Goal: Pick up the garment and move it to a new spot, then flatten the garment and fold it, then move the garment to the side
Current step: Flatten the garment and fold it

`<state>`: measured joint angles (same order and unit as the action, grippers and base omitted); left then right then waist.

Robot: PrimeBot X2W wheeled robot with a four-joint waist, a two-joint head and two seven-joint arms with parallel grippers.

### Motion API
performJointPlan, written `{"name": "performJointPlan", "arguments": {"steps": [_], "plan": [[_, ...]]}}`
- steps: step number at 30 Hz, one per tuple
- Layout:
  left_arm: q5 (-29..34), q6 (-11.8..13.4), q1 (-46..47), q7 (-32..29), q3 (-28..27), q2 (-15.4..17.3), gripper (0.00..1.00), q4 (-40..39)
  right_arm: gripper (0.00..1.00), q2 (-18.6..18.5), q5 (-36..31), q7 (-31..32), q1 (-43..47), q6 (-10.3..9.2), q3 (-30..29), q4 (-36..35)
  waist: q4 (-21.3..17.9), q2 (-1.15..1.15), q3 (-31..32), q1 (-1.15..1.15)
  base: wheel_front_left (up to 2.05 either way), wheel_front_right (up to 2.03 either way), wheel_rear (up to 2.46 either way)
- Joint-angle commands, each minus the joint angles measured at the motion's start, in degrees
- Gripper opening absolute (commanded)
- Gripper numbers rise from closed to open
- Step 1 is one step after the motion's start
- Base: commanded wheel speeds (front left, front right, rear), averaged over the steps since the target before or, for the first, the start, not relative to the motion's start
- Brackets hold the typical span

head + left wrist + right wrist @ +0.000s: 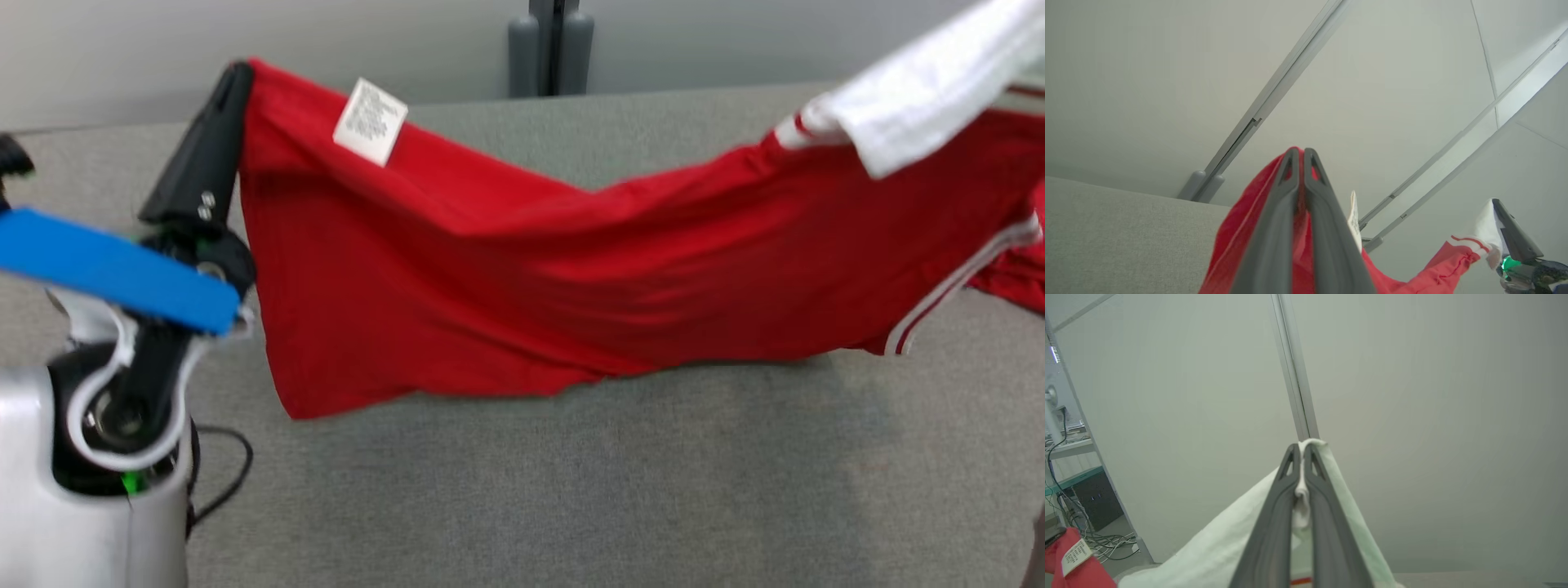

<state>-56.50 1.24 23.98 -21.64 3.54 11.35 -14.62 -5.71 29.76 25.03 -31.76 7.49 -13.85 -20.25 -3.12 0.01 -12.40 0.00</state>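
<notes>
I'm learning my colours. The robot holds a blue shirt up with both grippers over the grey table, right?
No, the shirt is red, not blue; the head view shows it. The left gripper and right gripper do hold it up over the grey table.

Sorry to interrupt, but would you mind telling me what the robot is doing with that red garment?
The robot holds a red garment with white trim stretched between its arms above the grey table. The left gripper has its jaws shut on a red edge near the care label; the right gripper grips a white part. The cloth sags in the middle, not yet flattened or folded.
</notes>
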Motion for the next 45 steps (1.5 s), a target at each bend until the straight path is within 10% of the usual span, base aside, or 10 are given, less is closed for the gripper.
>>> {"name": "performJointPlan", "arguments": {"steps": [1, 8, 21, 33, 45], "plan": [[-1.07, 0.73, 4.14, -1.58, -0.42, 0.46, 0.00, 2.50, 0.00, -1.30, -0.04, 0.90, -5.00, 0.01, 0.71, 4.69, 0.54, -0.01, -2.88, 0.00, 0.00, 0.00, 0.00], [3.46, 0.74, 22.45, 0.35, -1.46, 3.47, 0.00, 13.49, 0.00, -3.52, -0.59, -2.94, -25.86, 0.02, 2.95, 23.28, -0.44, -0.01, -11.18, 0.00, 0.00, 0.00, 0.00], [9.78, -5.54, 44.02, 13.46, -0.11, 3.18, 0.00, 28.67, 0.00, -6.81, -2.80, -22.76, -46.10, 0.02, 9.16, 36.19, -2.85, -0.01, -16.24, 0.00, 0.00, 0.00, 0.00], [12.75, -8.71, 25.89, 22.91, 7.02, 5.40, 0.00, 41.26, 0.00, -8.38, 2.87, -14.76, -16.15, 0.02, 14.54, 34.13, -5.23, -0.01, -12.82, 0.00, 0.00, 0.00, 0.00], [13.02, -7.08, 2.78, 26.38, 12.92, 5.63, 0.00, 47.47, 0.00, -1.91, -0.53, 0.41, 17.49, 0.02, 8.69, 19.82, -3.59, -0.01, -3.41, 0.00, 0.00, 0.00, 0.00]]}}
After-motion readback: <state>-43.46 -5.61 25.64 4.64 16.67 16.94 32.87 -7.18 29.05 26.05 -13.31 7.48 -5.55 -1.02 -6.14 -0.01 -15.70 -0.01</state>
